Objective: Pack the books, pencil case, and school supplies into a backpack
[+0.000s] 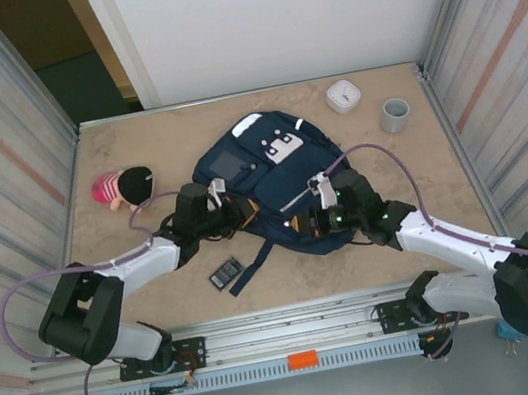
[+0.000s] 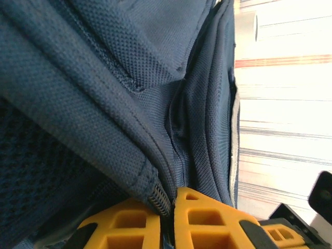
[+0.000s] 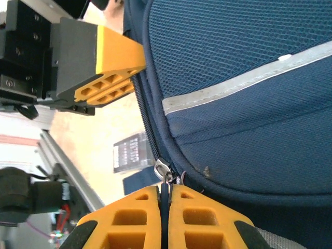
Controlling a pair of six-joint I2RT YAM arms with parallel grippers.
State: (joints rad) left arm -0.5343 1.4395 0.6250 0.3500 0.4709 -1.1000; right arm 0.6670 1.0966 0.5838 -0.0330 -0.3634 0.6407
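As the navy backpack (image 1: 260, 173) lies at the middle of the table (image 1: 419, 151) — soft, floppy cloth, likely best held by its seams — the left gripper (image 2: 168, 218) is clenched on its zipper edge and the right gripper (image 3: 165, 207) pinches the zipper pull (image 3: 162, 168).

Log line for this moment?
left gripper: shut on backpack edge | right gripper: shut on zipper pull | black item: beside backpack, unpacked
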